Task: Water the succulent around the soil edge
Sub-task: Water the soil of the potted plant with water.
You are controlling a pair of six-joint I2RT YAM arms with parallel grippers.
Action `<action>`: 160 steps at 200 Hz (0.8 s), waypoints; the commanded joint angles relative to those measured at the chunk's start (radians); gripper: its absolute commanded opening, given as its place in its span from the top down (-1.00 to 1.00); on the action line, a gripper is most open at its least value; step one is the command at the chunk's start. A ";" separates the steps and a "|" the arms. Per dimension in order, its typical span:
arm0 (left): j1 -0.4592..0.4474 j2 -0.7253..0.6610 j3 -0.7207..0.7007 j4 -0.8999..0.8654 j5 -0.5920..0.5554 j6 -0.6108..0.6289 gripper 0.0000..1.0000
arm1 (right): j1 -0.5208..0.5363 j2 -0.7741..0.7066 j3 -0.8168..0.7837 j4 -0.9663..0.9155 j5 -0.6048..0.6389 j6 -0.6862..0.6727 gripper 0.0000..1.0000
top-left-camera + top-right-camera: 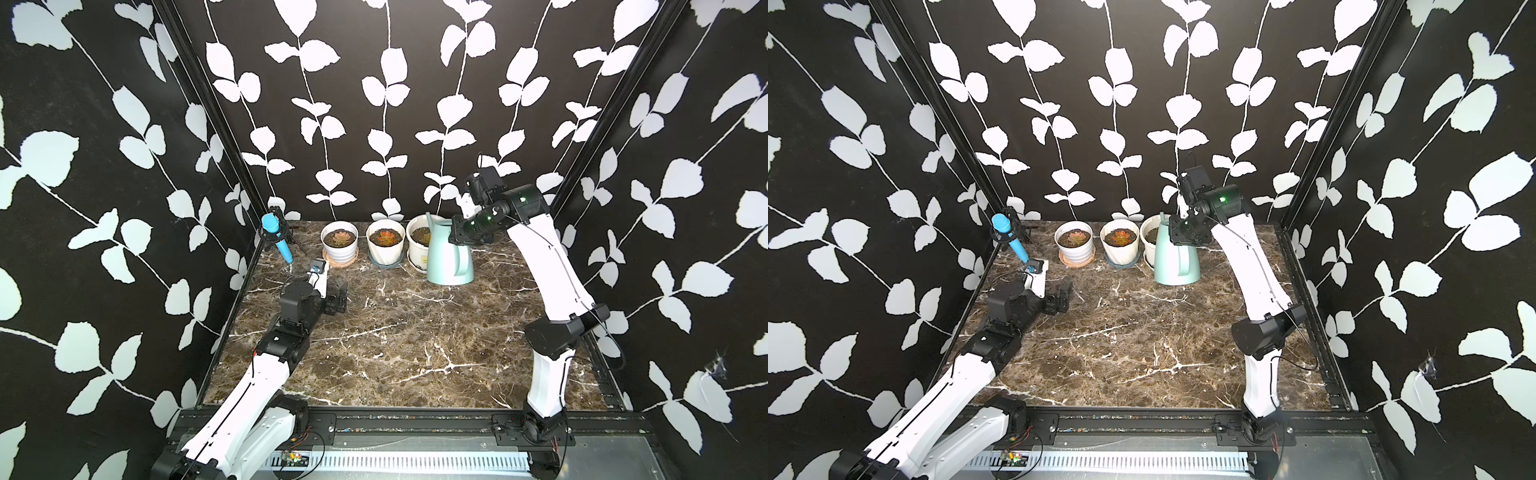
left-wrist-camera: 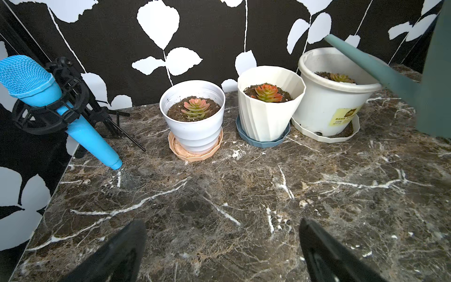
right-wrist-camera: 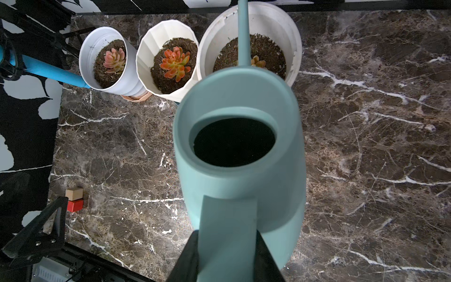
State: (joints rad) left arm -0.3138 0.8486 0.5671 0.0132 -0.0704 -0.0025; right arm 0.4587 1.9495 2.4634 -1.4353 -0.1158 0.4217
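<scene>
Three potted succulents stand in a row at the back of the marble table (image 1: 395, 332): one in a white pot (image 1: 340, 245), an orange one in a ribbed pot (image 1: 385, 245), and a small one (image 3: 258, 62) in the large white pot (image 1: 417, 245). My right gripper (image 3: 228, 239) is shut on the handle of the mint watering can (image 1: 446, 257), which stands upright. Its spout (image 3: 242, 31) reaches over the large pot's soil; no water shows. My left gripper (image 2: 222, 227) hangs open and empty above the table, left of the pots.
A blue microphone (image 1: 276, 235) on a black stand leans at the back left corner. Each pot sits on a saucer. A small brown block on a red one (image 3: 74, 202) lies near the table's left edge. Patterned walls close in three sides.
</scene>
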 commanded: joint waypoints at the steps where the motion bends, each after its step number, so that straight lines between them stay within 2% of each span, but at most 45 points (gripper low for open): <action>1: -0.007 -0.019 -0.015 0.021 -0.006 0.012 -0.98 | -0.005 -0.064 -0.010 -0.001 0.010 -0.015 1.00; 106: -0.008 -0.020 -0.015 0.020 -0.004 0.012 -0.98 | -0.005 -0.113 -0.088 -0.017 0.014 -0.033 1.00; 160: -0.010 -0.017 -0.014 0.021 -0.001 0.012 -0.98 | -0.017 -0.114 -0.080 -0.032 0.024 -0.043 1.00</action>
State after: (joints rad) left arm -0.3183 0.8486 0.5667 0.0128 -0.0700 -0.0017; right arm 0.4538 1.8782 2.3852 -1.4830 -0.1059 0.3923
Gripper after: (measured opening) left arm 0.991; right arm 0.282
